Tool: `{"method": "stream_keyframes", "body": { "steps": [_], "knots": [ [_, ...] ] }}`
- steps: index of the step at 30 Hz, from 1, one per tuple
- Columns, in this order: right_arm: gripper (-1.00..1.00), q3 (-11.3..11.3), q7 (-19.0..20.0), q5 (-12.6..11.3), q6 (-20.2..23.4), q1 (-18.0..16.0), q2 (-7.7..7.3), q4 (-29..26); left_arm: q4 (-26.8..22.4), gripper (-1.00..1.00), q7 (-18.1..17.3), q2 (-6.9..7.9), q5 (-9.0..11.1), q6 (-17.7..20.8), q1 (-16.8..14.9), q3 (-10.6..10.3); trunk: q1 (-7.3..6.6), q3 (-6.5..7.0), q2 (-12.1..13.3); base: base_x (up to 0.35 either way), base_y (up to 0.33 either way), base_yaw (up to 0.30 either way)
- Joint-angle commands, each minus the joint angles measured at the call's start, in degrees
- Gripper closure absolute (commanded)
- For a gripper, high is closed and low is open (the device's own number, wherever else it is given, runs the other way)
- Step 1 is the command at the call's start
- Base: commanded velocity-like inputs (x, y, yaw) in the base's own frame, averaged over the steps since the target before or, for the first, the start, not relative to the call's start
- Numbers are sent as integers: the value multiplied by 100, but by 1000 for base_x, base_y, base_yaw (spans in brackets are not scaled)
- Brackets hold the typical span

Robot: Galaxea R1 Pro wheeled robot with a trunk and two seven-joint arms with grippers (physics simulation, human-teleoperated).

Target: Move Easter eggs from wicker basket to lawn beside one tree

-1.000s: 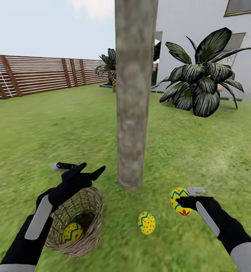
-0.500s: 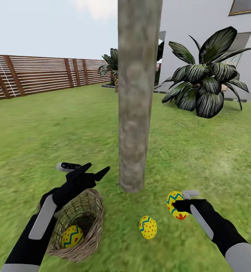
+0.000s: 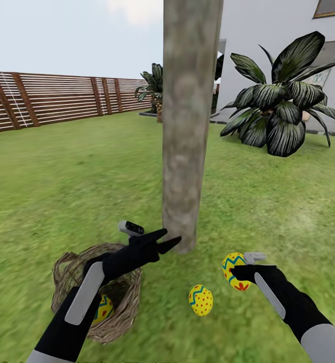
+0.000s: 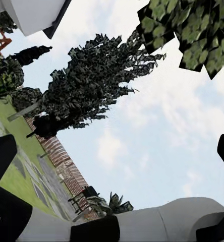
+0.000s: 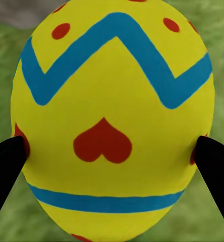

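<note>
- The right gripper (image 3: 236, 273) has its jaws clamped on one of the Easter eggs, the held egg (image 3: 236, 270); the right wrist view shows the black fingers (image 5: 6, 174) pressing its two sides, with blue zigzag and a red heart facing the camera; it hangs just above the lawn (image 3: 86, 171), near the foot of the tree (image 3: 187, 151).
- A second egg (image 3: 200, 300) lies on the grass between the basket and the held egg, close to the trunk; that one looks placed.
- The third egg (image 3: 104, 308) sits inside the wicker basket (image 3: 69, 269), partly hidden by the left forearm; the basket stands on the lawn just beside the trunk.
- The left gripper (image 3: 161, 243) points toward the trunk base with its jaws spread and nothing between them; the left wrist view looks up at sky and foliage.
- Step in hand, as I judge it: set the held egg down by the trunk; lower it until it touches grass before parting the jaws, so it does not drop and roll; keep it apart from the lying egg to avoid knocking it.
- The ground there seems flat, though the blur of the grass makes that hard to confirm.
- After that, the basket egg remains; the left arm is nearest to it.
</note>
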Motion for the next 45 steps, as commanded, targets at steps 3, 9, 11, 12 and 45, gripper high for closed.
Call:
{"method": "stream_keyframes", "body": {
  "steps": [3,9,11,12,45],
  "knots": [
    [100,38,-57,-55,13,-4,-8,-2,6,-100,24,-4,8,25,-2,-21,65,-76,-124,0,0,185],
    [100,44,-57,-55,13,-4,-7,1,19,-100,-29,28,41,21,-2,13,109,-144,-204,0,0,174],
    [100,33,-57,-57,13,-4,-8,-2,38,-100,-25,24,56,18,2,24,109,-145,-204,25,-22,31],
    [100,31,-57,-58,11,-5,-8,-2,20,-100,-36,15,59,20,3,22,109,-146,-204,157,-171,9],
    [100,3,-57,-89,-74,-5,-8,36,-22,-100,8,-89,29,12,4,-246,439,-386,-806,58,-73,60]
  ]
}}
